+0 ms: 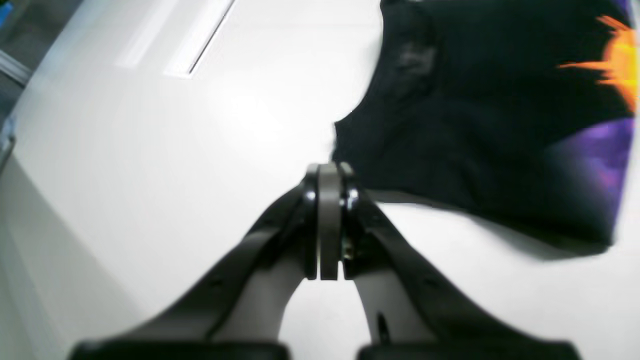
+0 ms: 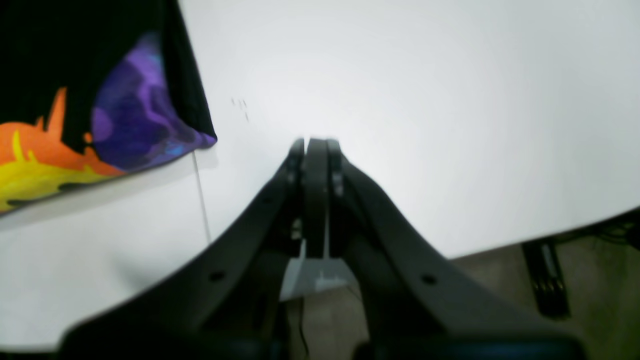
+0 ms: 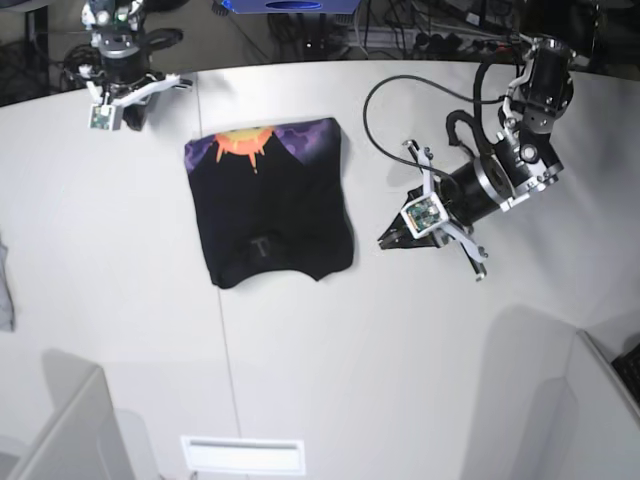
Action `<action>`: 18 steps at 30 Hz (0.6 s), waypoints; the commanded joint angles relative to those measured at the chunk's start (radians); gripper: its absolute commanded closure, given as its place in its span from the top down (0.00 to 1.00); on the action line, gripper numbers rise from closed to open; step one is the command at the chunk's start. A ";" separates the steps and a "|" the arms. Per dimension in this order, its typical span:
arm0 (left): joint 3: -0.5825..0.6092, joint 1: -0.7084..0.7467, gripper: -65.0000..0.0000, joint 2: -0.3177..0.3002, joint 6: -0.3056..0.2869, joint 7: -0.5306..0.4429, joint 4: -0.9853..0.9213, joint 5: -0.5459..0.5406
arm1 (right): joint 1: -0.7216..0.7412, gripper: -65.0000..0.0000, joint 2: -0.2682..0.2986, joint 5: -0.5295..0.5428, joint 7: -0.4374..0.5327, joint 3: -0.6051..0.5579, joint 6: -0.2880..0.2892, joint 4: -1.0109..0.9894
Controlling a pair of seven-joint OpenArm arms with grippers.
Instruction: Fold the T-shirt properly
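The T-shirt (image 3: 268,200) was seen folded into a compact black rectangle on the white table (image 3: 330,380), with a band of orange sun and purple print showing along its far edge and a neck label visible near its close edge. No gripper was in contact with it.

The left gripper (image 3: 385,241) was held well above the table, just beside the shirt's edge on the overhead view's right and apart from the cloth. Its arm (image 3: 520,130) was reached in from the far corner on that side, bent down and forward, with a black cable looped above it and the wrist camera mounted on top. In the left wrist view the jaws of that gripper (image 1: 329,172) were pressed flat together with nothing between them, the tips aimed at the black corner of the shirt (image 1: 480,125), which lay ahead and to one side.

The right gripper (image 3: 103,122) was pulled back to the far edge of the table on the overhead view's left, well apart from the shirt, its arm (image 3: 115,40) drawn up compactly near its base. In the right wrist view its jaws (image 2: 316,145) were likewise closed on nothing, pointed across bare tabletop, with the printed end of the shirt (image 2: 100,115) off to the side and the table's edge and floor visible beyond.

A grey cloth (image 3: 5,290) was partly seen at the overhead view's left margin.
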 commanded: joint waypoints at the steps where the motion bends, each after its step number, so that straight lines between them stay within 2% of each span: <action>1: -0.023 0.052 0.00 -0.026 0.005 -0.088 0.008 -0.015 | -0.028 0.00 0.011 -0.003 0.042 0.007 -0.002 0.019; 5: -0.099 0.276 0.00 -0.089 0.005 -0.349 0.005 -0.015 | -0.115 0.00 0.013 -0.003 0.114 0.011 -0.002 0.019; 8: -0.178 0.448 0.00 -0.096 0.005 -0.458 -0.004 -0.015 | -0.195 0.00 0.011 -0.003 0.151 0.049 -0.002 0.019; 12: -0.247 0.619 0.00 -0.104 0.005 -0.521 -0.004 -0.023 | -0.290 0.00 0.004 -0.003 0.157 0.074 -0.002 0.019; 18: -0.270 0.804 0.00 -0.112 0.005 -0.531 -0.005 -0.015 | -0.427 0.00 0.001 -0.003 0.156 0.063 -0.002 0.010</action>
